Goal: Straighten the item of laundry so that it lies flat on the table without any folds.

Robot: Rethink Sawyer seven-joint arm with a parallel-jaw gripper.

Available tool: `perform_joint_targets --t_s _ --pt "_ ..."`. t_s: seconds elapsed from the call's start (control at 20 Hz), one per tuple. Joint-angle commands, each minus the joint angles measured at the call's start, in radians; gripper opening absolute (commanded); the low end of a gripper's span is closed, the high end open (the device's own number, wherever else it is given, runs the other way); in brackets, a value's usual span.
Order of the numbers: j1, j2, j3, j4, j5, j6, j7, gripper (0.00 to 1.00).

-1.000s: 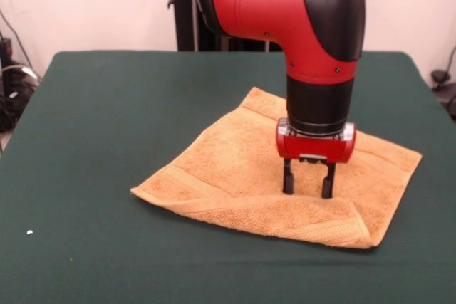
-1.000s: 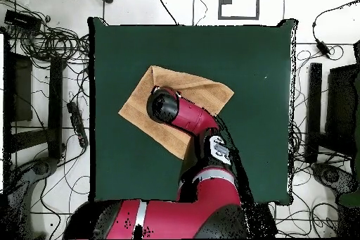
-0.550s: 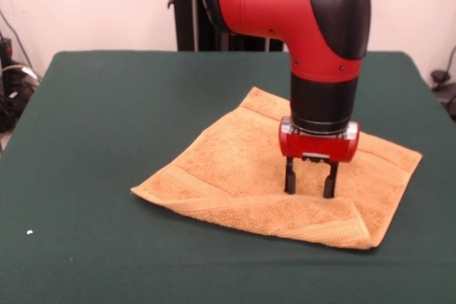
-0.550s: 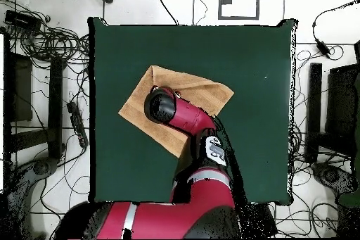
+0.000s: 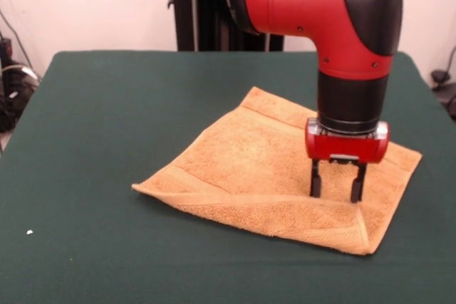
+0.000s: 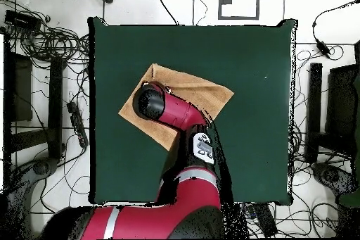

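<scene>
Green table (image 5: 107,105) lies bare on every side of the folded orange towel (image 5: 249,169); only the red arm (image 5: 313,5) above the towel blocks passage.

The broad, dark green felt-topped surface (image 5: 107,105) carries one small golden-orange terry-cloth towel (image 5: 242,169), lying skewed with its near edge folded over. A tiny white speck (image 5: 29,232) sits well apart from it.

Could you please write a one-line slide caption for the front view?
Sawyer's open hand poised over the folded-over near edge of an orange terry towel on the green table.
</scene>
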Motion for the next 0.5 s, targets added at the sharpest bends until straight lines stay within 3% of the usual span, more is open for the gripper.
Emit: perform_joint_targets --t_s 0.05,0.5 --pt "0.034 0.072 0.031 -0.08 0.064 0.169 0.256 1.0" --pt "0.028 0.123 0.009 -0.192 0.039 0.228 0.236 1.0"
